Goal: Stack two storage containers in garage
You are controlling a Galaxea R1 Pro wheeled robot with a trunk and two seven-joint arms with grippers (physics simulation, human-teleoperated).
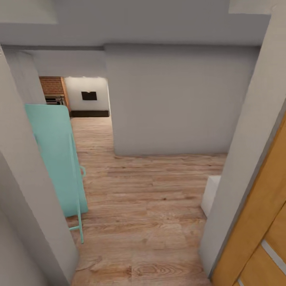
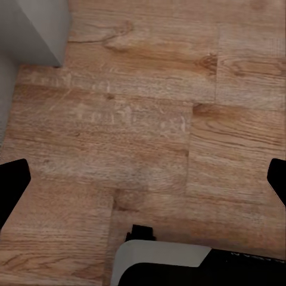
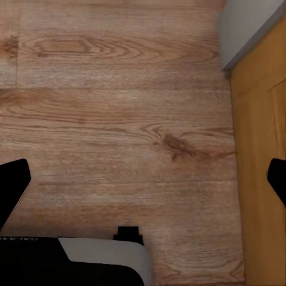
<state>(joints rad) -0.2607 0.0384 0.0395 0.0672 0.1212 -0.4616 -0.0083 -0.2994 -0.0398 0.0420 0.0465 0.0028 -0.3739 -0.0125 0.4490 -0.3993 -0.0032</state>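
The living room (image 1: 85, 97) lies far down the corridor, through an opening past the grey wall (image 1: 171, 103): a strip of red brick (image 1: 52, 85), a pale wall and a dark rectangle on it, too small to make out. From there the wood floor (image 1: 139, 198) runs toward the camera. A turquoise panel (image 1: 55, 159) with a thin frame leans by the near wall at the head view's left. At the right stand a white block (image 1: 210, 194), partly hidden by the doorway edge, and a yellow wooden door (image 1: 258, 222), cut off by the frame.

The left gripper (image 2: 143, 185) hangs over bare planks, fingers wide apart, nothing between them. The right gripper (image 3: 143, 185) is likewise spread and empty, the yellow door just beside it.
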